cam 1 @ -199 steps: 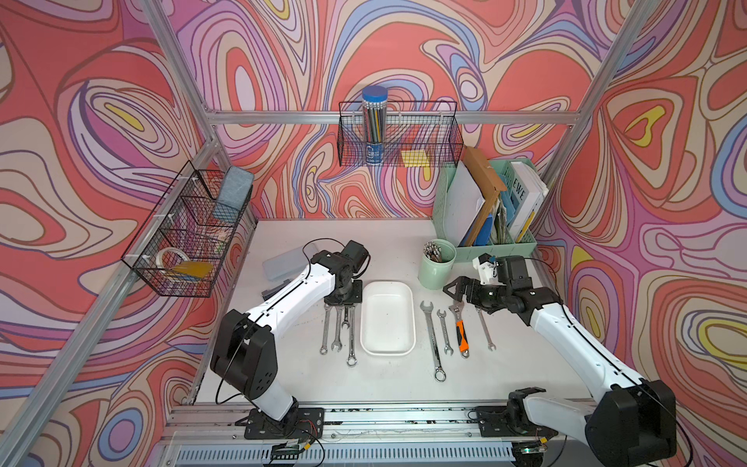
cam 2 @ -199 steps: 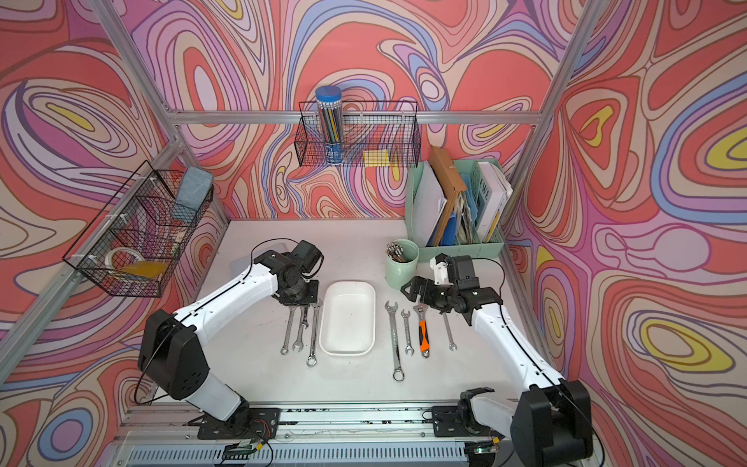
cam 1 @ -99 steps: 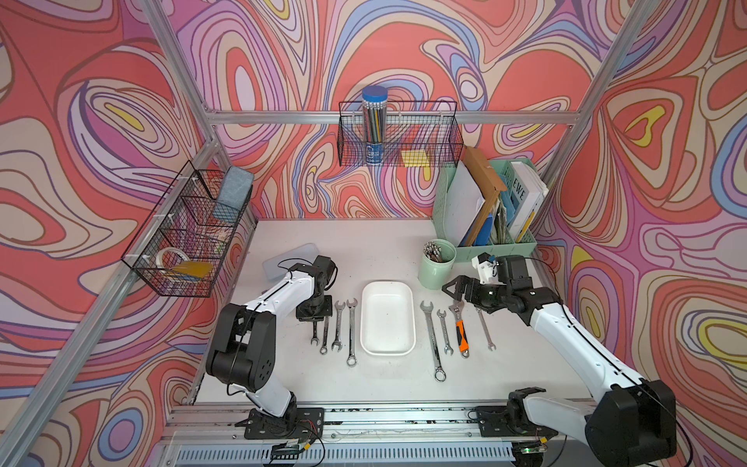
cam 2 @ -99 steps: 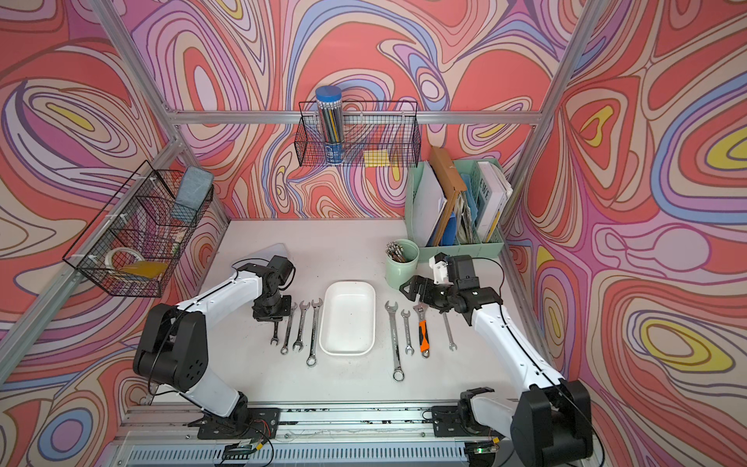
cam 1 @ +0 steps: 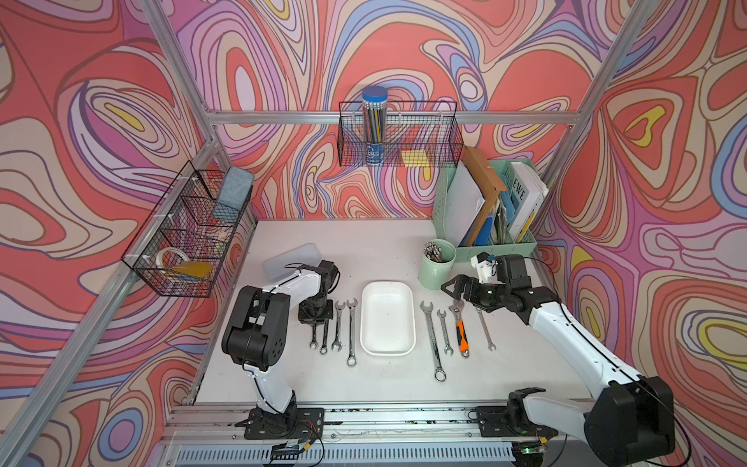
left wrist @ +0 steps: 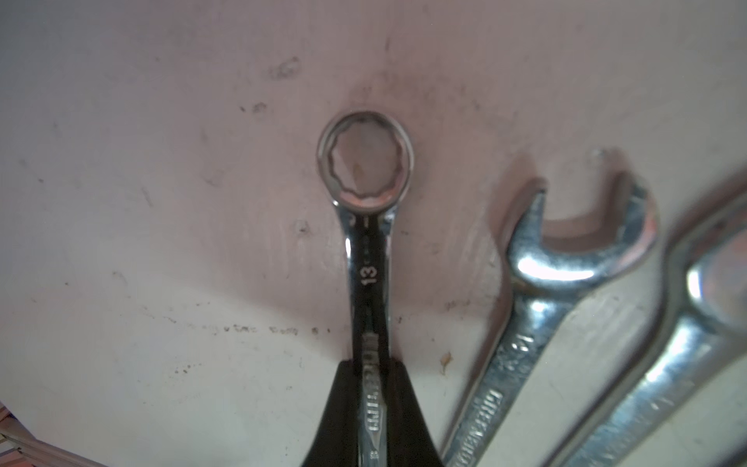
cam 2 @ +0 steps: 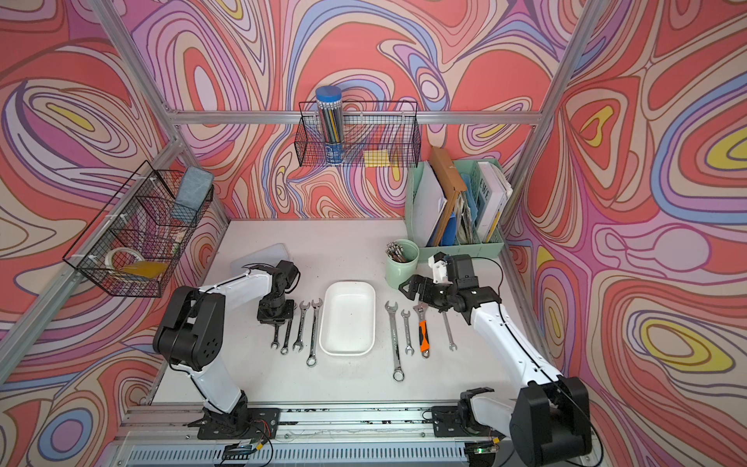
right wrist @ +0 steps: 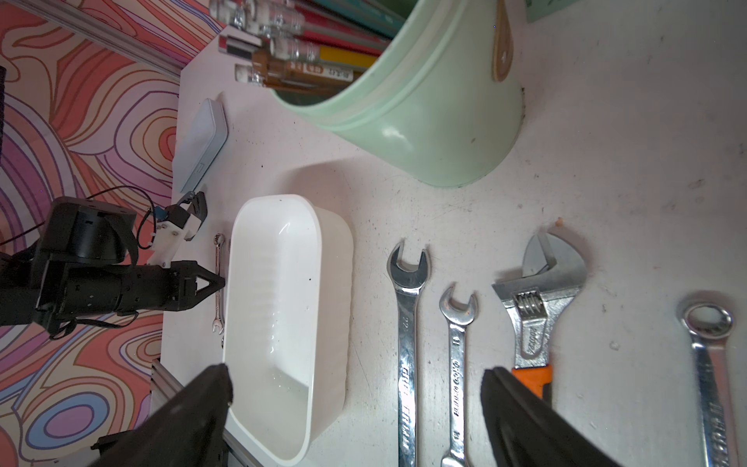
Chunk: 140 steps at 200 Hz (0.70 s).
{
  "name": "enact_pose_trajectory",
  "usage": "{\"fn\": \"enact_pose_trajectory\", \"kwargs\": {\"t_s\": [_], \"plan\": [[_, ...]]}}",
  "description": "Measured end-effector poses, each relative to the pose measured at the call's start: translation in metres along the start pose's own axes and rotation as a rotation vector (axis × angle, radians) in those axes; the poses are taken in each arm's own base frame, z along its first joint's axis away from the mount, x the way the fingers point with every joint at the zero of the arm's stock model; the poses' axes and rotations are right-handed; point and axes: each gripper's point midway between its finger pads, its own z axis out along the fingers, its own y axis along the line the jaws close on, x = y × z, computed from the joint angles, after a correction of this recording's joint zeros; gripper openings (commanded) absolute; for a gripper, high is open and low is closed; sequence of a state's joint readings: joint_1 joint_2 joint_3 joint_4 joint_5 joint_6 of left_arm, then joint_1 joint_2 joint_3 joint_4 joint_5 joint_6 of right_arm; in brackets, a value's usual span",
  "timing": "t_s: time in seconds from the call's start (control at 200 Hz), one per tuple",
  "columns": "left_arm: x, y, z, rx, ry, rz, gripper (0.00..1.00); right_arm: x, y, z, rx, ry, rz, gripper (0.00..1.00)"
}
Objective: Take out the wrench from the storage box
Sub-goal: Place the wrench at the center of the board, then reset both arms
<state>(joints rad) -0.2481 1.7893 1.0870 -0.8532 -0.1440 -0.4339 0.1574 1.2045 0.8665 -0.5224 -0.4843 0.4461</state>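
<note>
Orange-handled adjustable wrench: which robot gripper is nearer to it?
Right. The right gripper hangs open just above the adjustable wrench; the left gripper, left of the storage box, grips a wrench marked 13.

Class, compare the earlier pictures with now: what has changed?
The left tool, shut on a wrench, carried it leftward from beside the storage box and lowered it at the row's outer end. The open right tool, box and other wrenches stayed put.

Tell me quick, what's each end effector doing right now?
Left end effector: closed on the 13 wrench.
Right end effector: open, holding nothing.
</note>
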Motion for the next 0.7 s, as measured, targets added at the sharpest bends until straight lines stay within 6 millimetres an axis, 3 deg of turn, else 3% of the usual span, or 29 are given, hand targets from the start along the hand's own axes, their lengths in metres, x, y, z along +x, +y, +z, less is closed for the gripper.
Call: {"fn": "enact_pose_trajectory", "kwargs": {"t_s": [0.275,0.511,0.611,0.701], "plan": [[0.000,0.001,0.000,-0.008,0.008,0.003,0.29,0.001,-0.001,0.001,0.002,0.004,0.002,0.98],[0.001,0.001,-0.003,0.007,0.010,0.001,0.38,0.001,-0.003,0.001,0.013,0.004,-0.001,0.98],[-0.002,-0.002,-0.016,0.042,-0.016,-0.003,0.48,0.000,-0.007,-0.001,0.042,-0.002,-0.007,0.98],[-0.013,-0.003,-0.042,0.085,-0.101,-0.010,0.63,-0.007,-0.011,-0.008,0.078,-0.034,-0.019,0.98]]}}
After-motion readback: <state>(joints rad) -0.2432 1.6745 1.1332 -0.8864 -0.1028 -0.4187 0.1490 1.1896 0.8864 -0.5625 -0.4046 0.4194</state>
